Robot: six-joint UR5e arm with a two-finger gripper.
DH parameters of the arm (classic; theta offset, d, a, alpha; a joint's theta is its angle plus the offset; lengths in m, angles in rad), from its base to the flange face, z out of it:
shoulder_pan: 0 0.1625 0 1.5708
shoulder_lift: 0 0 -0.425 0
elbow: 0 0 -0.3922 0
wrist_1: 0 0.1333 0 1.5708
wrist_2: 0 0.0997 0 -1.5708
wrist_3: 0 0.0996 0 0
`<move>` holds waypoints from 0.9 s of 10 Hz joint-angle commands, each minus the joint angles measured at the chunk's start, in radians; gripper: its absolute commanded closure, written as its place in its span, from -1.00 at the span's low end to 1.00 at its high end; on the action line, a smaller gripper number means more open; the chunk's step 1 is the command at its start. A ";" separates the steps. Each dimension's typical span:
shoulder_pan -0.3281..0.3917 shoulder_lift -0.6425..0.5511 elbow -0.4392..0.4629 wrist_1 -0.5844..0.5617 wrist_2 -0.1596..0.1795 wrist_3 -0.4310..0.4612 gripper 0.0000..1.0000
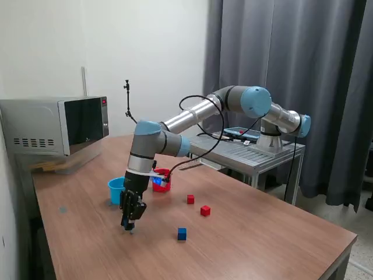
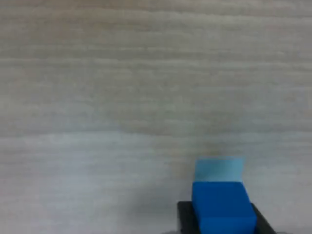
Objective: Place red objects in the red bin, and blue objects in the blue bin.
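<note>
The claw gripped a small dark-blue cube low over the wooden worktop; lifting clear before swinging seemed wise.

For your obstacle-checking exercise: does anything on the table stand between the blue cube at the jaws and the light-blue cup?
Nothing visible does. The gripper, with a blue cube between its jaws, sits close to the light-blue cup, with only bare table between. The red cup stands off to the side.

Wooden table filling the foreground. Microwave sitting at its far corner on the exterior view's left, door shut. Metal side table standing behind. Grey curtain hanging beyond.
</note>
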 commanded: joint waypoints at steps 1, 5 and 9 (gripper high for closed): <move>0.000 -0.065 0.034 0.000 -0.002 0.004 1.00; -0.026 -0.215 0.131 0.034 -0.002 0.007 1.00; -0.029 -0.330 0.173 0.319 -0.005 0.005 1.00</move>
